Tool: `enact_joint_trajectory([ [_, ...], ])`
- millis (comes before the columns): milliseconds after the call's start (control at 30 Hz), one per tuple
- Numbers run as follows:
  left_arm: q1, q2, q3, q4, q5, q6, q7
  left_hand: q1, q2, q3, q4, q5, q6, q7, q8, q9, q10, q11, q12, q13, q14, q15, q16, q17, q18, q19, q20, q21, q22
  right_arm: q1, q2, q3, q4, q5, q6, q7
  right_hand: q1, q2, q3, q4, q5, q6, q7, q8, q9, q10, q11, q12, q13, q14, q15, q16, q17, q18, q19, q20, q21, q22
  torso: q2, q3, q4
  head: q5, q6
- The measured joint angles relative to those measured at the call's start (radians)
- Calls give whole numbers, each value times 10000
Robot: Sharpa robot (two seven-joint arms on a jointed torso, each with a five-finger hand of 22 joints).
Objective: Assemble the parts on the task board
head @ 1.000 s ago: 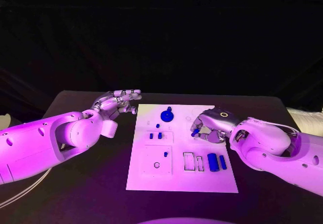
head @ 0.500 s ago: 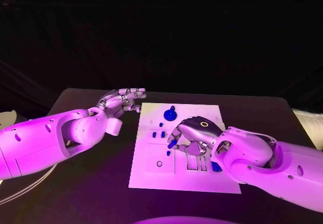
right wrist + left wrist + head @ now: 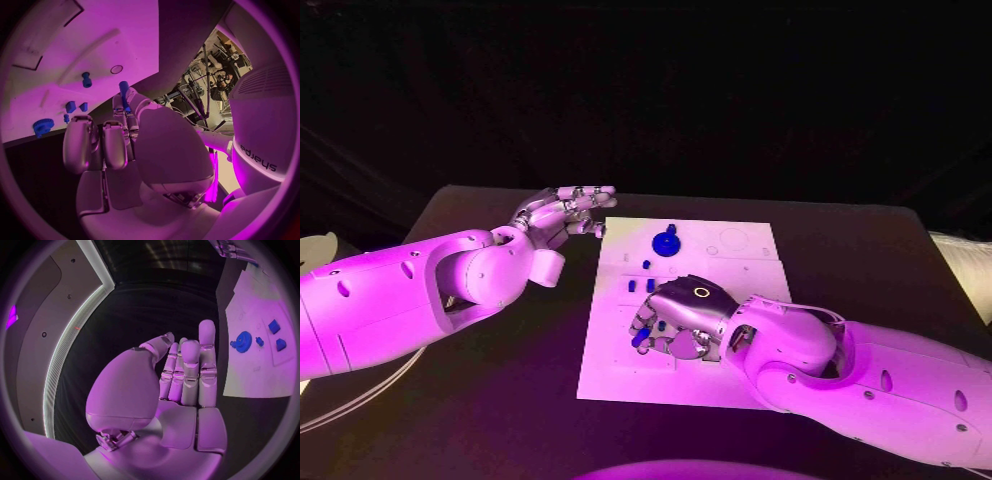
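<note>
White task board (image 3: 747, 245) lying mid-table on the black table (image 3: 473, 400), head view. Right hand (image 3: 678, 318) hovering low over the board's middle, fingers curled down, pinching a small blue part (image 3: 640, 340) at the fingertips. Blue gear-shaped part (image 3: 662, 242) sitting near the board's far edge; two small blue blocks (image 3: 636, 286) lying just nearer, between the gear and the right hand. Left hand (image 3: 568, 213) hanging off the board's far left corner, fingers loosely spread, holding nothing.

Left wrist view: left hand (image 3: 181, 375) held still with fingers extended side by side and thumb apart, gripping nothing; task board (image 3: 250, 370) lying beyond it, carrying the gear-shaped part (image 3: 242, 341) and the two blocks (image 3: 277, 335).

Right wrist view: right hand (image 3: 119, 140) pinching an elongated blue part (image 3: 124, 93) between thumb and fingertip above the board (image 3: 94, 40); a blue peg (image 3: 86, 79) standing in the board nearby; blocks (image 3: 76, 106) and gear (image 3: 44, 126) lying further along the board.
</note>
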Motion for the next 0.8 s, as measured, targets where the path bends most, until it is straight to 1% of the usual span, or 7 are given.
enact_joint_trajectory([
  [133,0,3,0,-7,-1,10,0,0,0,0,0,0,0,0,0,0,0,0,0,0,0,0,0,0,-1,0,0,0,1,-75,120,-18,-129,-41,113,25,0,0,10,-9,-1,1,25,-14,-1,11,11,-12,0,0,0,0,-1,0,0,0,0,0,0,3,6,1,-3],
  [367,0,-3,0,-16,-2,18,0,0,0,0,0,0,0,0,0,0,0,0,0,0,0,0,0,1,-1,0,0,0,0,-113,154,-31,-280,-180,351,-22,0,0,27,-26,-4,-3,32,-52,-5,12,12,-37,0,0,0,0,-10,0,0,0,0,-4,-1,4,9,1,-15],
  [467,-1,-4,0,-20,-2,22,0,0,0,0,0,0,0,0,0,0,0,0,0,0,0,0,0,1,0,0,0,0,1,-118,138,-34,-299,-251,440,-67,1,0,27,-26,-6,-9,38,-78,-9,12,12,-38,0,0,0,0,-17,0,0,0,0,-11,-2,4,11,2,-18],
  [533,-1,-4,0,-24,-2,25,-1,0,0,0,0,0,0,0,0,0,0,0,0,0,0,0,0,1,0,0,0,0,1,-118,120,-34,-300,-311,486,-109,1,0,27,-26,-7,-13,43,-81,-11,12,12,-39,-1,0,0,0,-17,0,36,37,0,-11,-2,5,12,2,-21],
  [800,-4,-10,-1,-32,-3,43,-6,0,0,0,0,0,1,0,0,0,1,0,0,0,0,0,0,1,0,0,0,0,1,-118,65,-31,-272,-509,614,-245,2,0,26,-26,-22,-25,54,-76,-10,12,13,-58,0,0,0,0,-17,1,36,37,0,-11,-2,6,12,23,-22],
])
